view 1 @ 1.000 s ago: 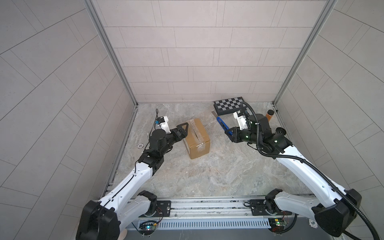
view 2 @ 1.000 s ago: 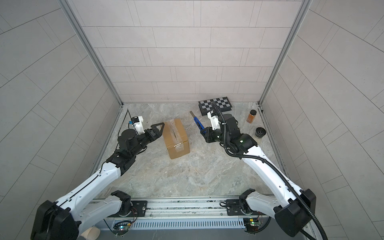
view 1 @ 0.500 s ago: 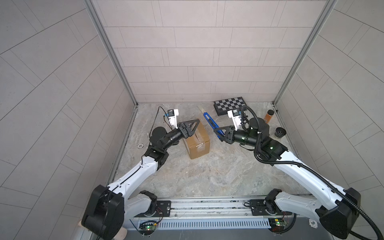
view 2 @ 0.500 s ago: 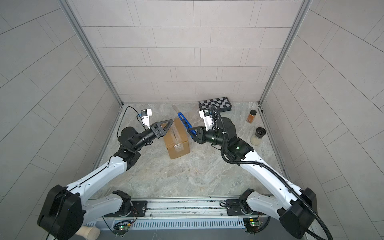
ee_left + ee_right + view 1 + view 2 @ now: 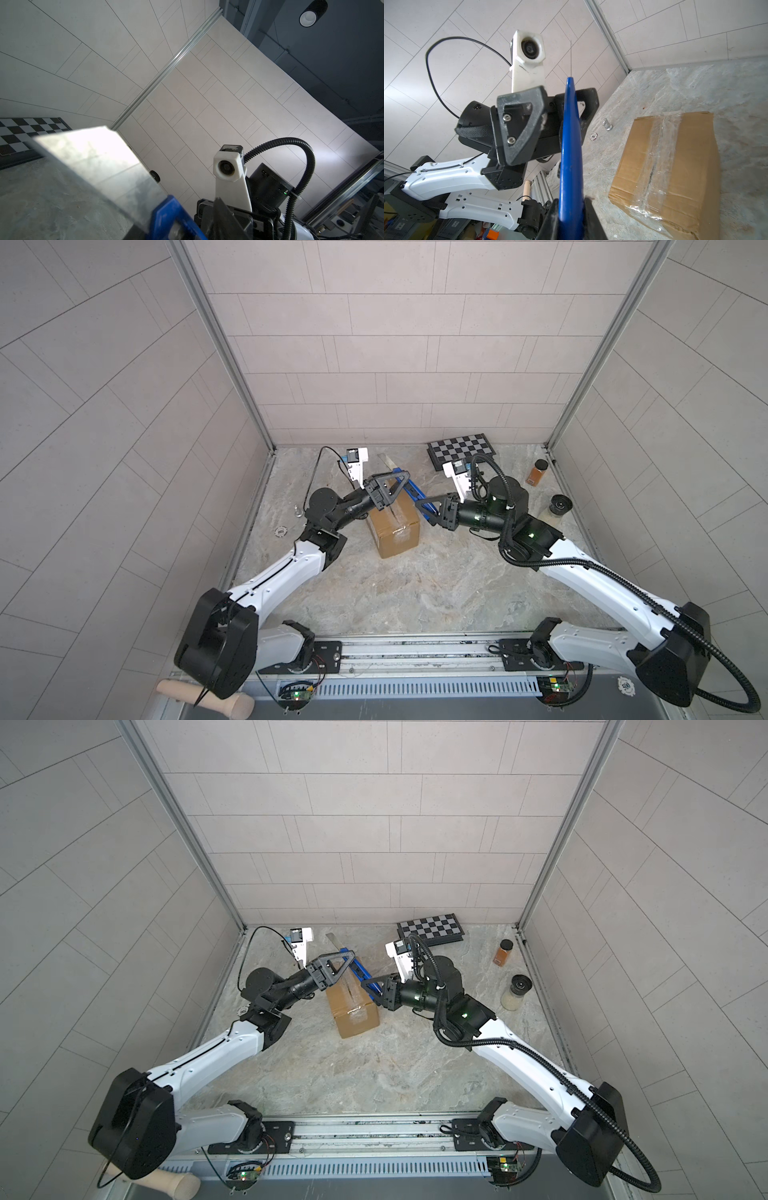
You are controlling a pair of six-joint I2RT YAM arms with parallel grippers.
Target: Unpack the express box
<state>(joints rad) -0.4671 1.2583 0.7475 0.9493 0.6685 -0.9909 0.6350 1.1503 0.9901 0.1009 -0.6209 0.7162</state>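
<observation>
Right wrist view: right gripper [image 5: 570,216] has its fingers pressed onto the butt end of a blue-handled scraper [image 5: 571,135], a firm pinch. The handle runs away from that camera and passes between the left gripper's fingers [image 5: 519,124]. Those stand spread either side of it with a gap showing. Whether either pad touches the handle I can't tell, the angle is poor.

In both top views the left gripper [image 5: 401,483] sits over the back end of the express box [image 5: 395,526], and the scraper crosses above that same end. The box is on the surface [image 5: 415,593] between the two arms, closer to the back edge than the front. Flaps shut, tape seam [image 5: 656,166] running down the top.

Key relation: the box's long axis and seam run roughly from back edge to front edge. The scraper lies slanted across that line, with its metal blade [image 5: 93,158] aimed toward the back edge, away from the box. So the box is below both sets of fingers and toward the front edge from them, and the left arm is clearly nearer.

Judgement: the step looks like a two-arm regrip or handover of the scraper. Before any cut the blade has to swing round, drop, and line up with the seam at one end of the box.
</observation>
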